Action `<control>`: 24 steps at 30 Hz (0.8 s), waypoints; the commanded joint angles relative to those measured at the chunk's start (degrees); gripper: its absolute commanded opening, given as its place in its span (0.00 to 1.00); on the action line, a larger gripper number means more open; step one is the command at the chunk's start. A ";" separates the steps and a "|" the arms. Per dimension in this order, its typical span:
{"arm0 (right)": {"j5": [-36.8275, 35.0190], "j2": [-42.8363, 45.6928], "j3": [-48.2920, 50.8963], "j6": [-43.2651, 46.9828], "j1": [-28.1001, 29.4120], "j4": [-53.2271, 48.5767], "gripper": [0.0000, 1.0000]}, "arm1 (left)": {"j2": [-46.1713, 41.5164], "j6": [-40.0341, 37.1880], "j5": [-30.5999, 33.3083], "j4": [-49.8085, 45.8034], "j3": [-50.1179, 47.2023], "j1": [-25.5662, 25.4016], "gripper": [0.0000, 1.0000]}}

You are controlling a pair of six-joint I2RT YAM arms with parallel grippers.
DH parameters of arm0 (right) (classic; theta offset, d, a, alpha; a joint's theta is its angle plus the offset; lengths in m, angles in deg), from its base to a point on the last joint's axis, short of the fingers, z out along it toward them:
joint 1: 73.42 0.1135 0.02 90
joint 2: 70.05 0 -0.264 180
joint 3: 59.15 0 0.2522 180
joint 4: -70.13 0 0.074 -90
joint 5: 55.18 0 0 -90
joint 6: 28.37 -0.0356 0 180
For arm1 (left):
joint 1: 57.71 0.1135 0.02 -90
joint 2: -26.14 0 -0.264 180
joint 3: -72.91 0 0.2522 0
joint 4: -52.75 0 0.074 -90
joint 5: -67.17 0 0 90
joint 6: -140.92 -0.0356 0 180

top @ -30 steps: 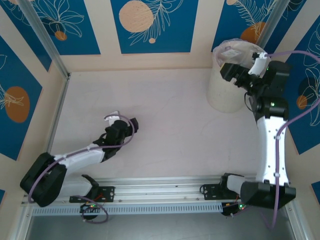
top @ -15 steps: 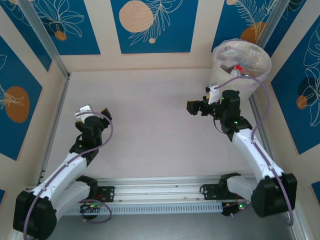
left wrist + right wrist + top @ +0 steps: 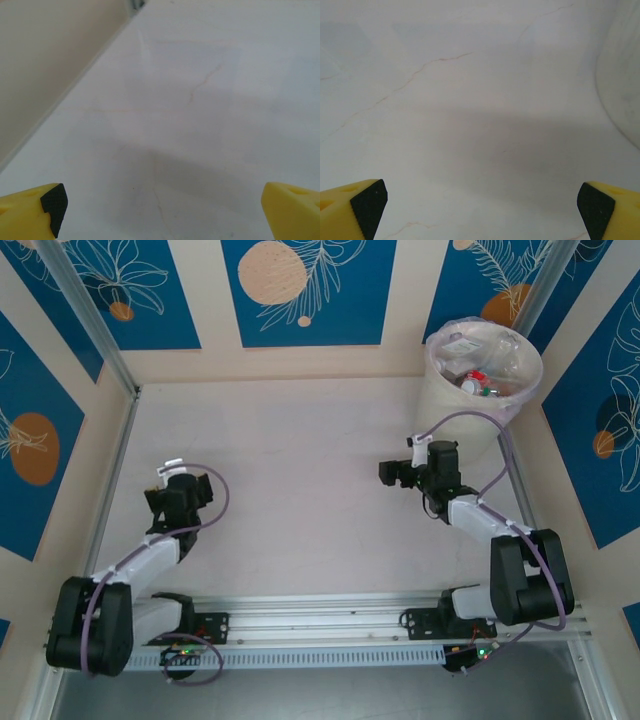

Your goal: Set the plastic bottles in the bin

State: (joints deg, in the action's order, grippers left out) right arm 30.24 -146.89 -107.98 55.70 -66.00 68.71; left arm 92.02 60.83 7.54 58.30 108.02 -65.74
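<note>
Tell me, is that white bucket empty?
Not empty: the bin holds plastic bottles, seen piled inside from above.

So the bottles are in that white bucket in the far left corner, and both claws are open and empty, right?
Nearly. The bin with the plastic bottles stands in the far right corner, as the top external view shows. The left gripper and right gripper are indeed open and empty.

you have one bin [image 3: 440, 412] on one table [image 3: 300, 440], and two grippers: the left gripper [image 3: 178, 480] and the right gripper [image 3: 388, 472]. the plastic bottles [image 3: 482, 385] lie heaped in the bin, too jumbled to count. you can pick out one red cap [image 3: 478, 376].
</note>
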 commanded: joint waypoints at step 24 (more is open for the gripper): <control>-4.08 -0.15 16.91 -1.02 -7.13 35.06 1.00 | 22.24 -9.91 -12.32 32.18 -0.11 1.56 1.00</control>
State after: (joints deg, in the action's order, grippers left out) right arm 29.63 -146.69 -93.73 54.65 -72.75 91.18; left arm 114.60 50.43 -5.67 87.96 107.19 -65.05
